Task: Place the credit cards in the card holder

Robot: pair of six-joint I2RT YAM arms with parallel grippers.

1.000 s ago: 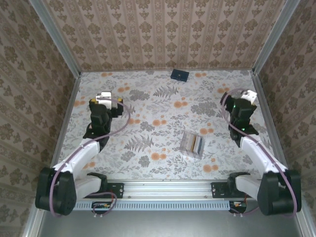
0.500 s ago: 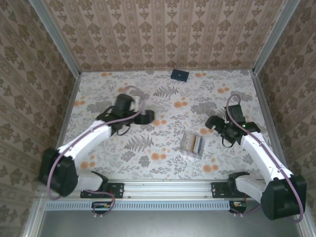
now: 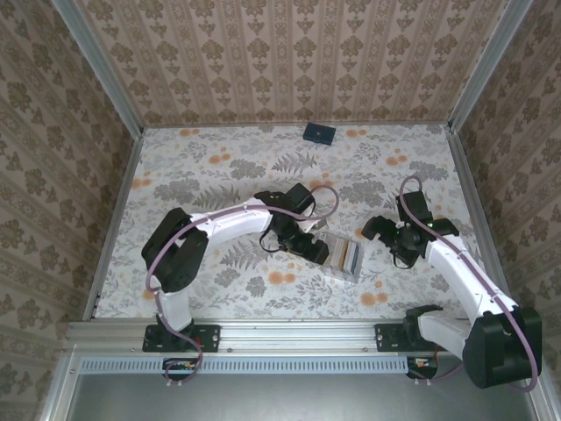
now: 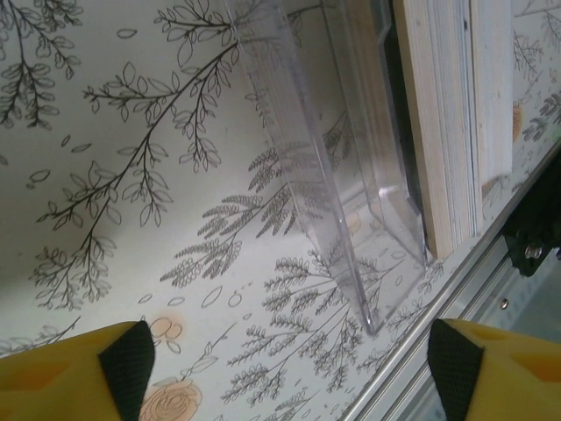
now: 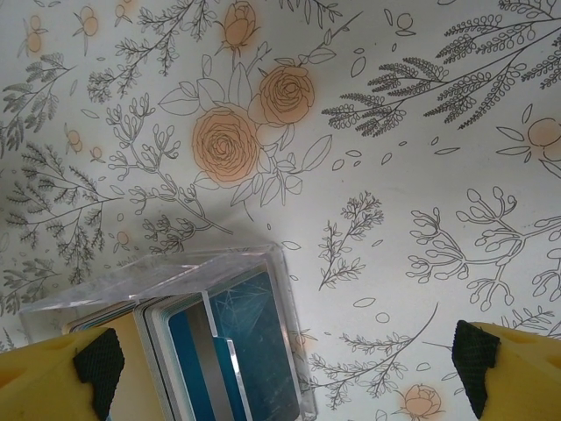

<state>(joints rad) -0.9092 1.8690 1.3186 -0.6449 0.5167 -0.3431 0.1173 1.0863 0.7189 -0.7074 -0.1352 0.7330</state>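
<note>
The credit cards (image 3: pixel 350 257) stand packed on edge in a clear slotted rack (image 3: pixel 334 249) at the table's middle front. In the left wrist view their whitish edges (image 4: pixel 449 132) sit behind the rack's clear wall (image 4: pixel 346 219). The right wrist view shows teal and grey card faces (image 5: pixel 188 368) inside the rack (image 5: pixel 175 274). The navy card holder (image 3: pixel 319 132) lies closed at the table's back edge, far from both arms. My left gripper (image 3: pixel 308 246) (image 4: pixel 291 368) is open just left of the rack. My right gripper (image 3: pixel 379 233) (image 5: pixel 287 360) is open just right of it, holding nothing.
Patterned walls enclose the floral table (image 3: pixel 219 175) on three sides. The aluminium rail (image 3: pixel 298 333) with the arm bases runs along the near edge, close to the rack. Open tabletop lies between the rack and the card holder.
My left arm swung from the table's left side across to the rack. My right arm dropped and moved left toward the rack's other side. The rack and card holder stayed put.
</note>
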